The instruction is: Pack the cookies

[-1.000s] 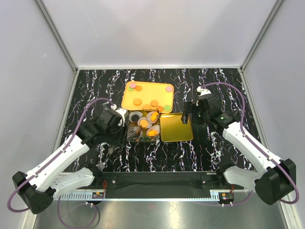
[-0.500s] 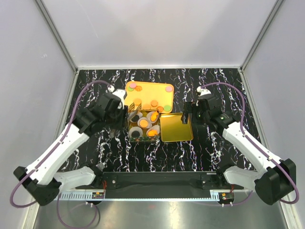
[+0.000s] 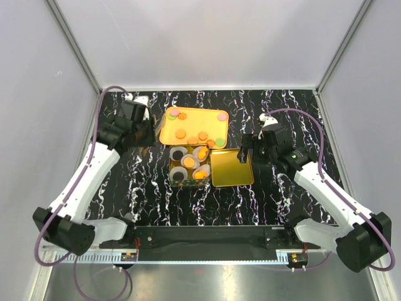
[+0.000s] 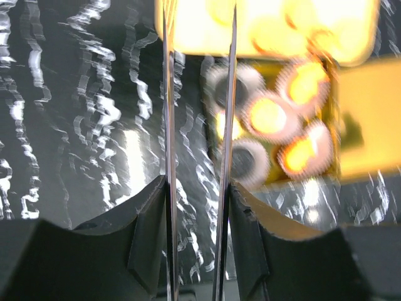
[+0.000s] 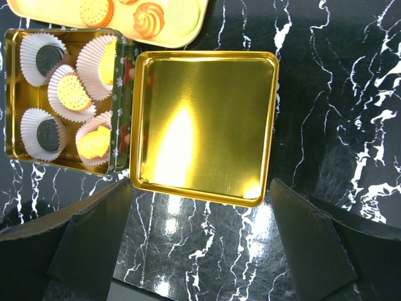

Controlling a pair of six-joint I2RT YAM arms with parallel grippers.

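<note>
On the tray [image 3: 194, 119] lie loose cookies [image 3: 180, 133], with more in paper cups [image 5: 28, 47] inside the tin [image 5: 122, 100], its lid [image 5: 207, 125] just beside it on the tabletop [image 3: 263, 200]. I see my left claw [image 4: 199, 37] left of the tray, blades slightly parted with nothing showing between them. My right claw [image 5: 200, 251] hangs released wide over the lid.

Bright overhead light, left wrist view blurred — cookies [image 4: 268, 116] blown out, gold lid [image 5: 203, 125] glaring
</note>
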